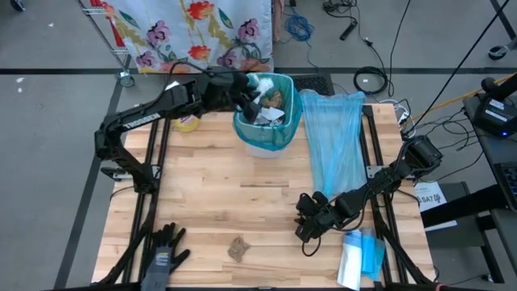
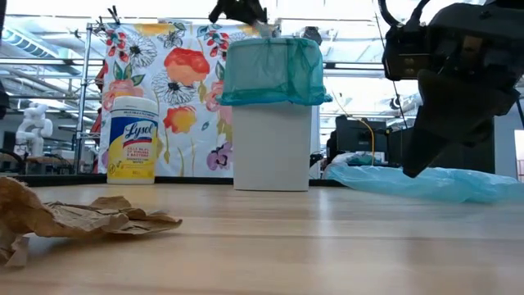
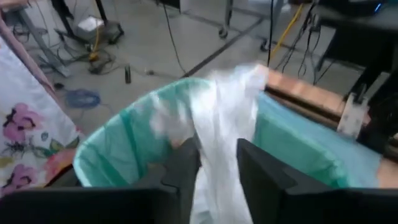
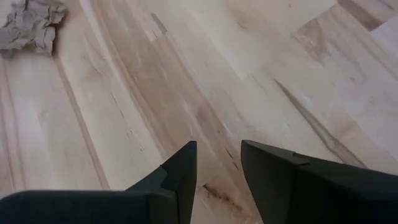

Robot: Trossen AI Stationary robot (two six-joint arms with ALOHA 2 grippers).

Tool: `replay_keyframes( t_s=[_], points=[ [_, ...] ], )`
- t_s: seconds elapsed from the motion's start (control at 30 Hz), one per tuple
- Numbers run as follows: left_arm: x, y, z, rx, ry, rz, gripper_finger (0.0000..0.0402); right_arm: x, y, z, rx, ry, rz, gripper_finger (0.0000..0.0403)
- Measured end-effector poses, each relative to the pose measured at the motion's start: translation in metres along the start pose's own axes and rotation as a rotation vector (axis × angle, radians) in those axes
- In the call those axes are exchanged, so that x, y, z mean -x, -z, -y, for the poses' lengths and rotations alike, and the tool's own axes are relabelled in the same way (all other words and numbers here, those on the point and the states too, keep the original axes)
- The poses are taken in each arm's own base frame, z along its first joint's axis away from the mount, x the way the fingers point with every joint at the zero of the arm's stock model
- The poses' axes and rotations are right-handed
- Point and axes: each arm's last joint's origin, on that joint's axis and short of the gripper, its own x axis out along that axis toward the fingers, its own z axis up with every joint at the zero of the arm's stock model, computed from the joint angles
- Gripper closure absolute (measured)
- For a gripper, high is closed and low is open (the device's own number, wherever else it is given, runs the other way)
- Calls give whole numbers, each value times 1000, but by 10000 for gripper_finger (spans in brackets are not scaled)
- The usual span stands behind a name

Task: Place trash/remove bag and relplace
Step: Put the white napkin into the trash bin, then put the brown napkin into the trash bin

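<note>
Your left gripper (image 3: 217,165) hangs over the mouth of the bin (image 1: 265,113) at the far middle of the table (image 1: 242,194), placed there so that whatever it lets go falls inside the teal liner (image 3: 124,143). A white tissue (image 3: 221,124) lies between its fingers, but the jaws look parted, and whether they grip it or have just let it go you cannot tell from these views. Your right gripper (image 4: 217,165) waits low over bare wood at the near right, jaws apart and holding nothing (a sensible parking spot, out of the left arm's way). As for the trash: several scraps sit in the bin already, and one brown wad (image 1: 237,248) lies on the near middle of the table, not yet collected. Count one bin, one liner in it, and one spare blue bag (image 1: 335,137) spread flat just right of the bin, presumably kept ready for the swap. One wipes tub (image 2: 133,139) stands left of the bin, and one black glove (image 1: 164,250) lies at the near left corner.
</note>
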Motion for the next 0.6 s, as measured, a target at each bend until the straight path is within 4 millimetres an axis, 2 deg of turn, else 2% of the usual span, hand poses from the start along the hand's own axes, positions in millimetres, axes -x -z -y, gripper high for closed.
replay_keyframes(
  t_s=[0.17,0.33,0.6],
  points=[
    [-2,0,1,3,2,3,247,-2,-5,3,-18,8,9,287],
    [-2,3,9,23,21,-18,240,-3,-7,3,-27,8,10,287],
    [10,16,42,-21,110,-102,240,-3,-7,3,-27,5,6,287]
  ],
)
